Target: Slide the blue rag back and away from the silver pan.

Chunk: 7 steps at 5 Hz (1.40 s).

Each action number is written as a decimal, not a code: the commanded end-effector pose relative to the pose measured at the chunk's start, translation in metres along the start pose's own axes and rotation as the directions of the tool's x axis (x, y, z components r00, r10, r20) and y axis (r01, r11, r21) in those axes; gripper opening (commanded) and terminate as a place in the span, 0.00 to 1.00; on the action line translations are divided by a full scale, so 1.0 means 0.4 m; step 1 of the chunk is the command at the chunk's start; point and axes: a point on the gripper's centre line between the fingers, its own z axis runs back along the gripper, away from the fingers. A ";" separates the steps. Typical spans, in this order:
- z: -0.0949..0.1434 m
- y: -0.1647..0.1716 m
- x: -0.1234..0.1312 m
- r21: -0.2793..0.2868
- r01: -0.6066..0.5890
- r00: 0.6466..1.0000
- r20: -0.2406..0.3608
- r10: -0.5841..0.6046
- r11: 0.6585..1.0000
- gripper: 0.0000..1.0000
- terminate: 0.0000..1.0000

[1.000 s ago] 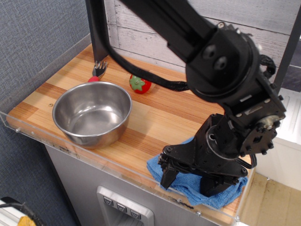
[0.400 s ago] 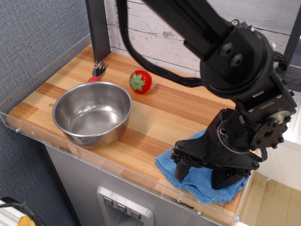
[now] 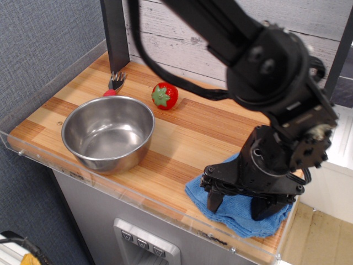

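The blue rag lies crumpled at the front right corner of the wooden counter, partly under the gripper. The silver pan stands at the front left, empty, well apart from the rag. My black gripper points down with its two fingers spread wide and their tips pressed on the rag, one finger on its left part, the other on its right part. Nothing is pinched between them.
A red strawberry toy sits behind the pan near the back. A fork with a red handle lies behind the pan's rim. A clear plastic lip runs along the counter's front edge. A dark post stands at the back left.
The gripper has moved right along the front edge with its tips on the rag, and the rag has slid right with it, farther from the pan. The pan and strawberry have not moved.
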 end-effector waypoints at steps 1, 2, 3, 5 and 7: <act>-0.046 0.026 0.036 -0.052 -0.018 1.000 -0.021 0.017 0.998 1.00 0.00; -0.054 0.047 0.067 -0.056 -0.035 0.999 -0.018 0.034 0.998 1.00 0.00; -0.051 0.066 0.102 -0.042 -0.045 0.999 -0.012 0.045 0.998 1.00 0.00; -0.069 0.087 0.174 -0.028 -0.062 0.998 -0.011 0.062 0.998 1.00 0.00; -0.088 0.091 0.271 -0.014 -0.075 0.997 -0.001 0.075 0.997 1.00 0.00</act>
